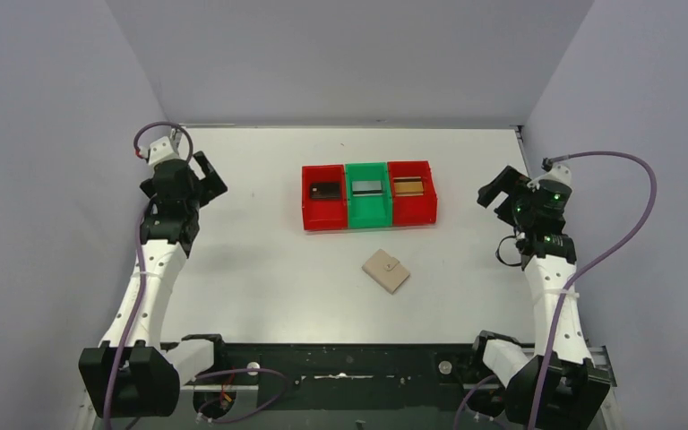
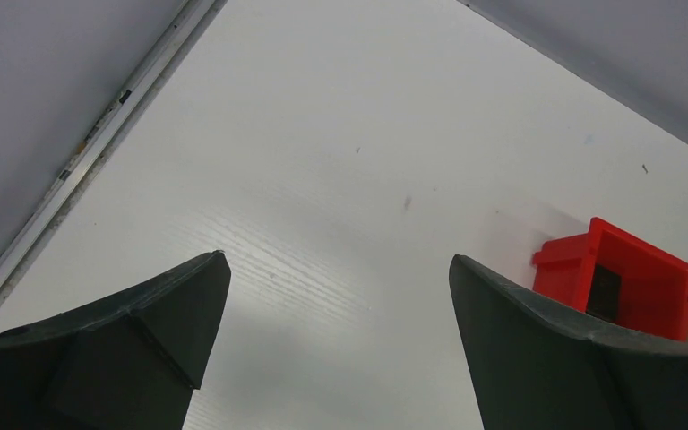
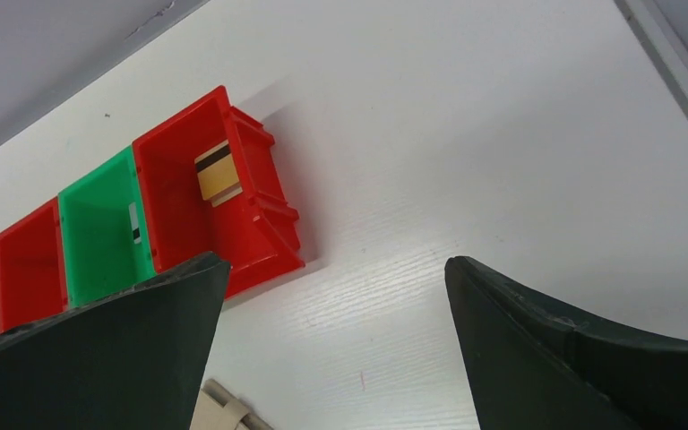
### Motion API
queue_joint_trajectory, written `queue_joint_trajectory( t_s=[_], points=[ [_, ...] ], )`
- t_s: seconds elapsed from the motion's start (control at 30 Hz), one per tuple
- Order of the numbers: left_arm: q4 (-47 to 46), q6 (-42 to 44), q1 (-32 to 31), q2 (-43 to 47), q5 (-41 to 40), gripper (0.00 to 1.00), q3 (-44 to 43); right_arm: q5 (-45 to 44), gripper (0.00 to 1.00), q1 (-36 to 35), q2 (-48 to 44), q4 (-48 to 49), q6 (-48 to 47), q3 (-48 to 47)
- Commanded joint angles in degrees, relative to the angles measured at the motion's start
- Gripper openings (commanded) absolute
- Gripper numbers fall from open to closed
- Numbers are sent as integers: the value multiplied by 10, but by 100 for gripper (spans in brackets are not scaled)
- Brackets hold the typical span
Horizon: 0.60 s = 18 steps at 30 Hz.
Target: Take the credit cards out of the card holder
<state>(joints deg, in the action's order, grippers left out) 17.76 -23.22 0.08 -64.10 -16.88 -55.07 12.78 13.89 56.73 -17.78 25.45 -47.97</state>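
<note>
Credit cards (image 1: 367, 187) lay in the bins (image 1: 322, 219) at centre, card holder (image 1: 386, 270) shut just below, left gripper (image 1: 208, 175) and right gripper (image 1: 497, 184) spread empty at the edges; any low inward sweep might knock the bins.

The white surface (image 1: 251, 269) carries three small bins touching side by side in a row at its middle: a red bin (image 1: 324, 220), a green bin (image 1: 369, 218) and a second red bin (image 1: 415, 214). Just in front of the row and apart from it, the beige card holder (image 1: 386, 270) lies flat, turned at an angle to the bins.
</note>
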Motion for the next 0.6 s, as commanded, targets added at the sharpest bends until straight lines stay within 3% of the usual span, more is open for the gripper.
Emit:
queue_joint_trajectory(
  t_s=[0.0,0.07,0.2,0.4,0.57],
  points=[
    [-36,-35,9,23,23,98,-17,59,98,-7,11,8,-17,0],
    [-55,-27,10,37,77,97,-4,69,98,-15,15,7,-18,6],
    [-1,-163,29,55,104,97,7,57,98,-40,35,-12,-27,1],
    [-133,-194,103,53,381,97,89,10,98,-126,87,-28,-28,-23],
    [-122,-164,93,11,475,97,86,-58,98,-229,134,-14,0,-31]
  ],
)
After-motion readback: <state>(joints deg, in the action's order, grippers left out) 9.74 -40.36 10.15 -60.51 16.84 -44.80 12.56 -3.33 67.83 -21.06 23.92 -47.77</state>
